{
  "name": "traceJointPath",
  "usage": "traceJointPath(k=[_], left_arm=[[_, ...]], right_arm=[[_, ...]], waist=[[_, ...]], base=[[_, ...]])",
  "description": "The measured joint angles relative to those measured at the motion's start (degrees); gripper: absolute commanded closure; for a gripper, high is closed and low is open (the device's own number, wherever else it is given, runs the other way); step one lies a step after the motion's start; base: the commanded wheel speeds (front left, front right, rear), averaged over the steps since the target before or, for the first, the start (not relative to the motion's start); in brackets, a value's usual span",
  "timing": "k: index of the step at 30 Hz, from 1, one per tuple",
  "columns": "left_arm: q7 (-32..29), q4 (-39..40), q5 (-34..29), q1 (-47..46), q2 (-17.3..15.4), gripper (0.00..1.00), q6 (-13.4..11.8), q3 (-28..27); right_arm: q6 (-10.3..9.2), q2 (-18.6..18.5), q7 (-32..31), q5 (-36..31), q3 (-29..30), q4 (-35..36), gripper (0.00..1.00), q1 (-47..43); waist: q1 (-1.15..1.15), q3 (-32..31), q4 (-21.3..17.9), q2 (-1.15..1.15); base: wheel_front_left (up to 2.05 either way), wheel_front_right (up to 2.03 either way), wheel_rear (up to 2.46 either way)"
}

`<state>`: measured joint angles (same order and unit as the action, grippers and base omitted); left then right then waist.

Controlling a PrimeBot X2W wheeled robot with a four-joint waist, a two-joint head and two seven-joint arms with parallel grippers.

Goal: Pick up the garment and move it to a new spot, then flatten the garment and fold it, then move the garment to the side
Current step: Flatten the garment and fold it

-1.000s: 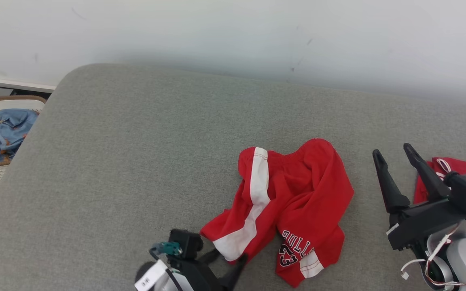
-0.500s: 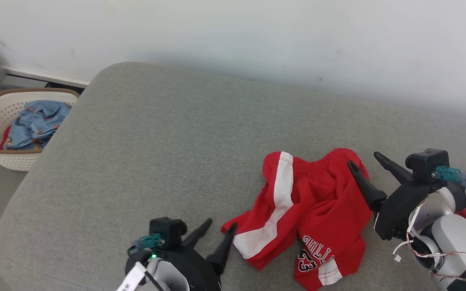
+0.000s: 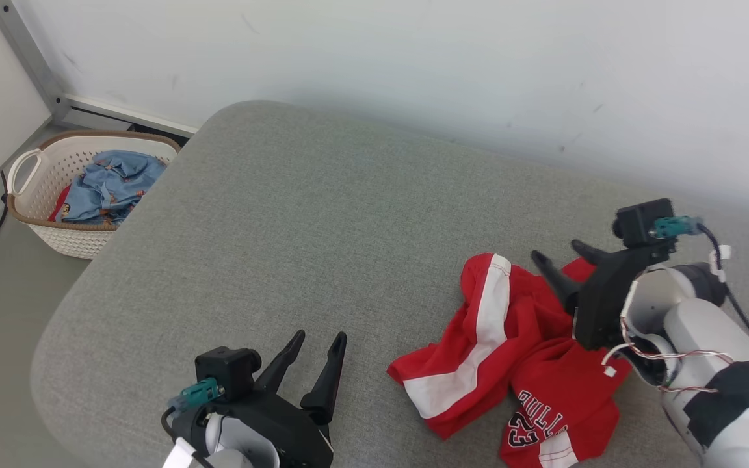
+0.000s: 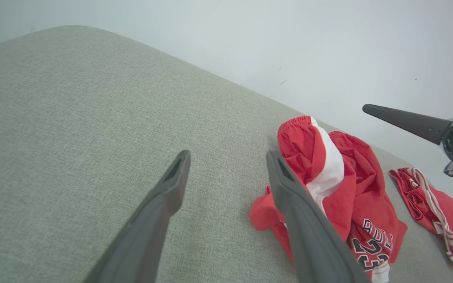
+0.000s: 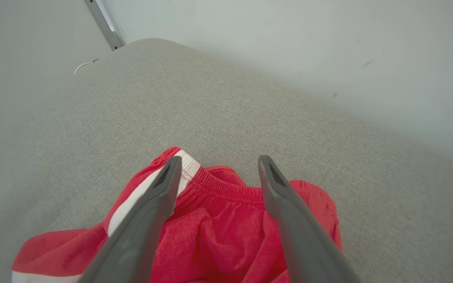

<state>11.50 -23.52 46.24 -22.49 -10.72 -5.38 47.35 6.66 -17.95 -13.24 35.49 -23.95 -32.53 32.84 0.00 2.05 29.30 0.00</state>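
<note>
Item: red shorts, crumpled, at 4 o'clock on the grey cushion.
Right gripper: fingers spread over the waistband, holding nothing.
Left gripper: at 7 o'clock, spread, empty, apart from the cloth.
Status: apparently nothing done yet; lifting, flattening, folding and setting aside all remain.

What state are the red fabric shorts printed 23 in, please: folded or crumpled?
Crumpled: the red fabric shorts lie bunched on the grey cushion.

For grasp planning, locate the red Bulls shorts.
In the head view, the red Bulls shorts lie at lower right on the grey cushion, under the right gripper.
</note>
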Motion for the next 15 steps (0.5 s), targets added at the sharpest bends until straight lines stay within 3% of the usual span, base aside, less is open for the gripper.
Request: traceJointPath(k=[3,15], left_arm=[[0.2,0.8,0.0,0.6,-0.1,0.0,-0.2,-0.4],[0.7,3.3,-0.5,1.0,0.1,0.0,-0.7,-1.4]], right_arm=[[0.46,2.3,-1.5,1.8,-1.2,-2.8,0.0,1.4],[0.47,1.3,-4.9,1.6,-6.6,-5.3,0.0,2.0]], waist=[[0.0,0.1,0.0,0.0],[0.0,1.6,-1.7,0.0]], base=[[0.0,0.0,0.0],[0.0,0.0,0.0]])
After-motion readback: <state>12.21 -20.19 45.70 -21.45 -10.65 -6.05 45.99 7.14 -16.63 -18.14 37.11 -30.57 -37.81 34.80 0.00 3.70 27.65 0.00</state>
